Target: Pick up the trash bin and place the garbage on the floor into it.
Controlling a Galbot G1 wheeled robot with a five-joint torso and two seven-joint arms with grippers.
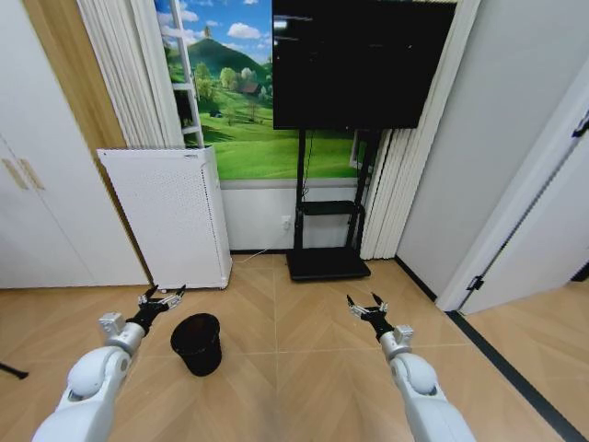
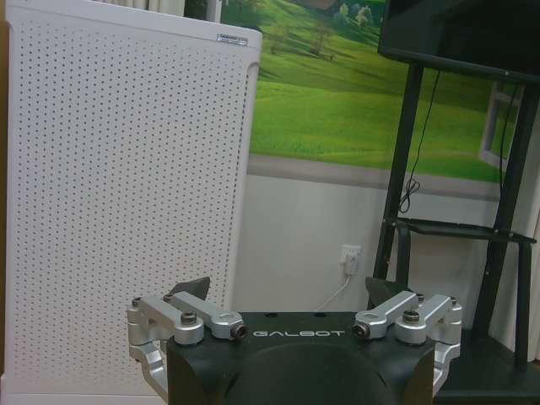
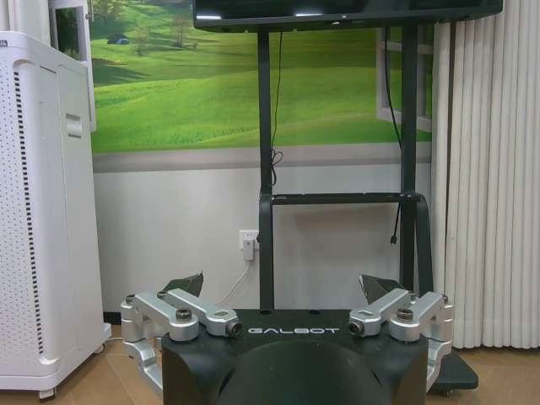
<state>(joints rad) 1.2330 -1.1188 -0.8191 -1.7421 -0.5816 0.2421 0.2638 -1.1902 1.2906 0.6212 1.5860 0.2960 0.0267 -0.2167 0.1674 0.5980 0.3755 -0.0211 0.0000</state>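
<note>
Floor (image 1: 304, 341): light tan wood laid in a chevron pattern, running to the back wall, with a dark strip along its right edge by a white door frame.

Wall mural (image 1: 235, 101): green hills under blue sky, spanning the back wall above a white lower panel; also seen behind both wrist cameras.

Television (image 1: 354, 60): large black screen on a black stand (image 1: 327, 230) whose flat base rested on the floor at the wall; a cable hung down the post.

White perforated appliance (image 1: 170, 216): tall box standing on the floor left of the stand, against the wall; it stood directly ahead of the left wrist camera (image 2: 126, 202).

Curtains (image 1: 133, 69): pale pleated drapes at the left of the mural, and another set right of the stand (image 3: 489, 186).

Trash bin (image 1: 197, 343): small black round wastebasket, upright on the floor in front of the appliance, just right of the left arm and apart from it.

Left gripper (image 1: 162, 297): raised above the floor beside the bin's far left rim, touching nothing; fingers spread wide, nothing between them (image 2: 291, 291).

Right gripper (image 1: 367, 306): held over bare floor, well apart from the bin; fingers spread wide and empty (image 3: 283, 283).
</note>
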